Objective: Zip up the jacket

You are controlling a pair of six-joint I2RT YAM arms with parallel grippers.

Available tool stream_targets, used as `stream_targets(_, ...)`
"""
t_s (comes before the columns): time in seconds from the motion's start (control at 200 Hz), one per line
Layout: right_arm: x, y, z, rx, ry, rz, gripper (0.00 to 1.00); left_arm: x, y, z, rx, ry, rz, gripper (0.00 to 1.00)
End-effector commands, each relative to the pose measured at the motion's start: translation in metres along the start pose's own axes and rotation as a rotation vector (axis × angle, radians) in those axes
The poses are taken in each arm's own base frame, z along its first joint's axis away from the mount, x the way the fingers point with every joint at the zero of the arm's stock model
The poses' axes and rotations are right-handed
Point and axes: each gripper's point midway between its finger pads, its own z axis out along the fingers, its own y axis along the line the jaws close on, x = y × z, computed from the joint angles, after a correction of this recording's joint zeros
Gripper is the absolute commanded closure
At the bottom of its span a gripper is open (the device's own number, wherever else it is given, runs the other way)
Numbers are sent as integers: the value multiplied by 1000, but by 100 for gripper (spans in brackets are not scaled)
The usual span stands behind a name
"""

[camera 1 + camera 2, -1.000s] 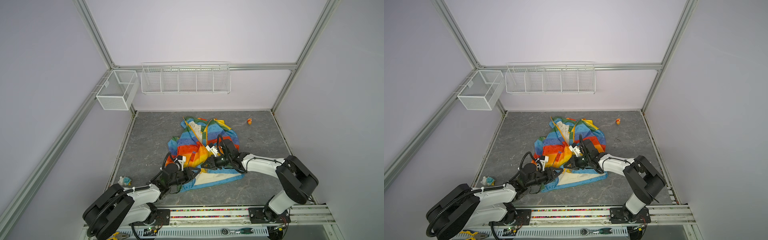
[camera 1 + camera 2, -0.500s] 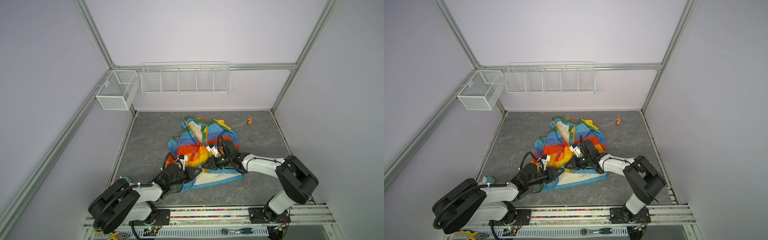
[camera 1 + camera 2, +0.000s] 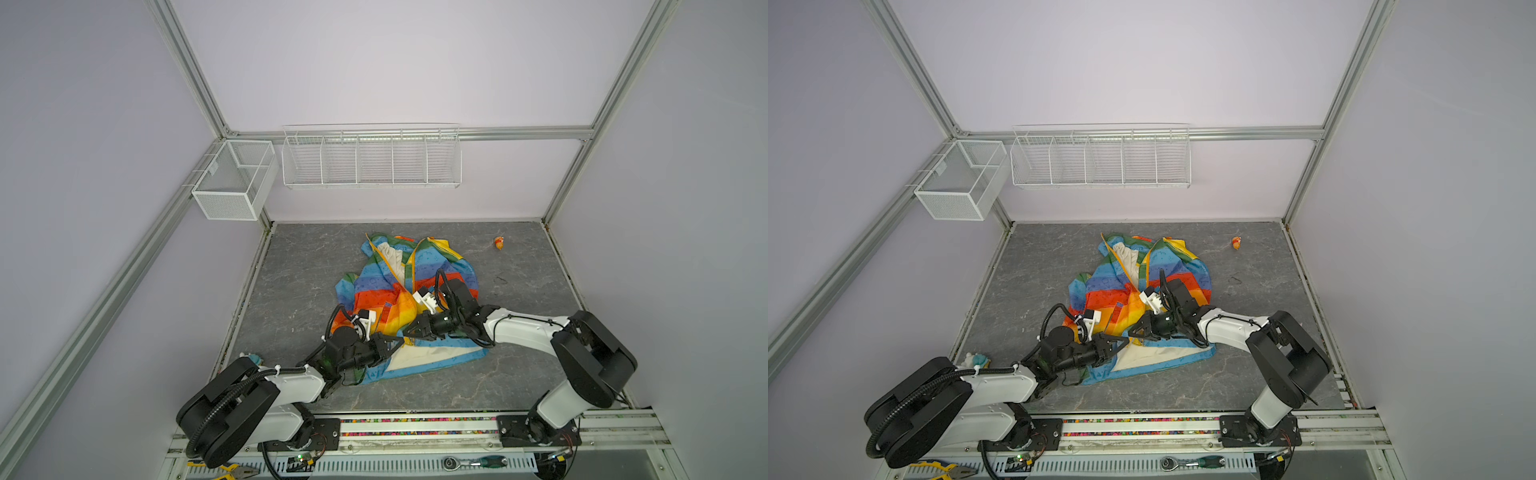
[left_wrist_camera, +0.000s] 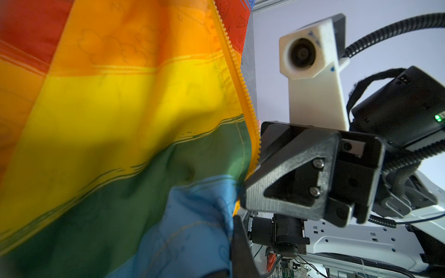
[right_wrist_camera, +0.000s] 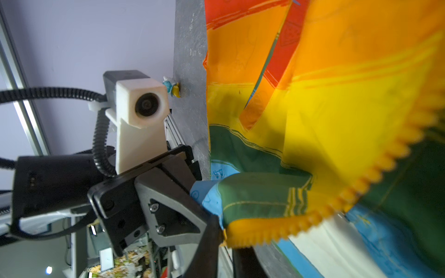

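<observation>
Two claws meet low over the near hem of the jacket (image 3: 415,270), which lies open in the middle of the grey marbled worktop (image 3: 299,270), collar toward the back wall and cream lining showing. The left claw (image 3: 395,343) is clamped on the blue-and-green hem corner (image 5: 252,195). The right claw (image 3: 409,331) sits at the end of the orange-yellow zipper strip (image 4: 241,79), but we cannot tell whether it grips it. We judge the zip unstarted, with the two bottom ends being brought together. Next they need lining up tooth to tooth so one can seat in the other, with the thin cloth kept taut. Around us stand lilac walls, a metal frame, a long wire rack (image 3: 370,158), a mesh box (image 3: 232,183) and a small orange toy (image 3: 498,242).
</observation>
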Motion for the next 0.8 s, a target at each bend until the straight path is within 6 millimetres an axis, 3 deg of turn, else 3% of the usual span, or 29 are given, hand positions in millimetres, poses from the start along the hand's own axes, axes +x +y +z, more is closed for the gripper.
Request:
stream_targets(0.0, 2, 1, 0, -26, -1, 17, 71, -4, -10, 3, 20, -3, 24, 100)
stream_targets(0.095, 3, 4, 2, -26, -5, 19, 70, -5, -11, 4, 24, -5, 25, 100)
stream_targets(0.365, 2, 2, 4, -8, -13, 23, 90, -3, -11, 3, 23, -1, 23, 100)
stream_targets(0.55, 5, -8, 1, 11, -7, 22, 93, -4, -7, 2, 1, -6, 16, 70)
stream_targets(0.795, 7, -13, -1, 11, 5, -4, 93, -3, -2, 5, -9, -2, 5, 63)
